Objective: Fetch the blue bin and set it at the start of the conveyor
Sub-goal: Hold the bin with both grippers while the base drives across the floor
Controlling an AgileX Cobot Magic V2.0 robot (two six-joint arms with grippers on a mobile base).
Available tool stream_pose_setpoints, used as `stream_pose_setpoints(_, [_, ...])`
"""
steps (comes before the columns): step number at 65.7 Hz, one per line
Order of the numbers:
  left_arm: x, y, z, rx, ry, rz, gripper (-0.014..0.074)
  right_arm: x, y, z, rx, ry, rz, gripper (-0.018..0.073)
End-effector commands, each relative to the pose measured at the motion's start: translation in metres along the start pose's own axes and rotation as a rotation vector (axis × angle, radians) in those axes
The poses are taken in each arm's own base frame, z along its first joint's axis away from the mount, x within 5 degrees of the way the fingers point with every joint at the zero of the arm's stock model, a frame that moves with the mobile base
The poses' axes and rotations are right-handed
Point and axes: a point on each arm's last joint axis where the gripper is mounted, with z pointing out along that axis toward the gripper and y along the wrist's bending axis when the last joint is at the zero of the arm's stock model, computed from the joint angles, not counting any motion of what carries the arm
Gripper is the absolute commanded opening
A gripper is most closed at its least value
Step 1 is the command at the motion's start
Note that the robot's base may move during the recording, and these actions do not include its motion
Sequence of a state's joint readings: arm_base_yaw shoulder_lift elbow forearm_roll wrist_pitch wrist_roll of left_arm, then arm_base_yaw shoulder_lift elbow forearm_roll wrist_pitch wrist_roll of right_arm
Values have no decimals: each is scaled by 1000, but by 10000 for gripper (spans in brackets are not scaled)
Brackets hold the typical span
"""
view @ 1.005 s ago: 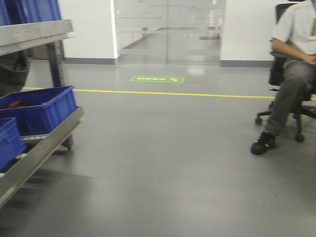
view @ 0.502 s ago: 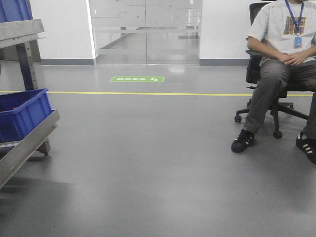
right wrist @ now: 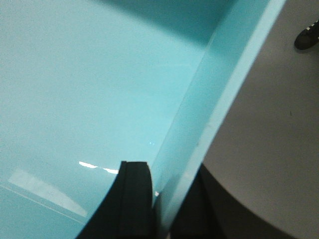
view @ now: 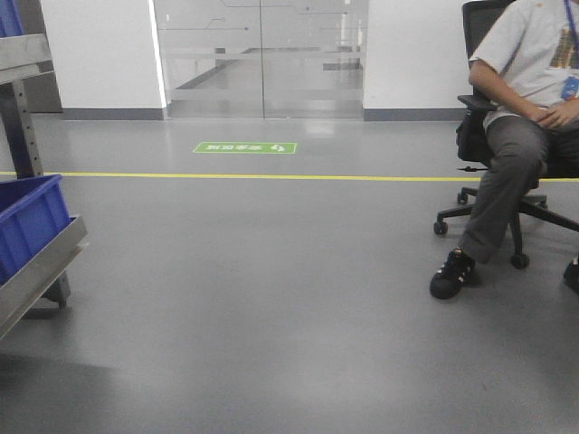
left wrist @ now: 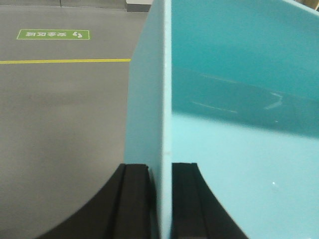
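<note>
Left hand and right hand each straddle a wall of the bin; rack left, person right.

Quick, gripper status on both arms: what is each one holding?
The left gripper is shut on a side wall of the blue bin.
The right gripper is shut on the blue bin's other side wall.
</note>
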State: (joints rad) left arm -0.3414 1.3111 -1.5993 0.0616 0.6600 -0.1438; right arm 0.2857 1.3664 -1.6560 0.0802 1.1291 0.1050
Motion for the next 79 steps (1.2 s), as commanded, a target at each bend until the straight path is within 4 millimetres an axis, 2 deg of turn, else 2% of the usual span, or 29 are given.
stream_pose_setpoints(1, [-12, -5, -11, 47, -102, -56, -111, -2, -1, -2, 16, -22, -51, -152])
stream_pose_setpoints(79, [-12, -5, -11, 47, -102, -56, -111, -3, -1, -2, 12, -39, -51, -152])
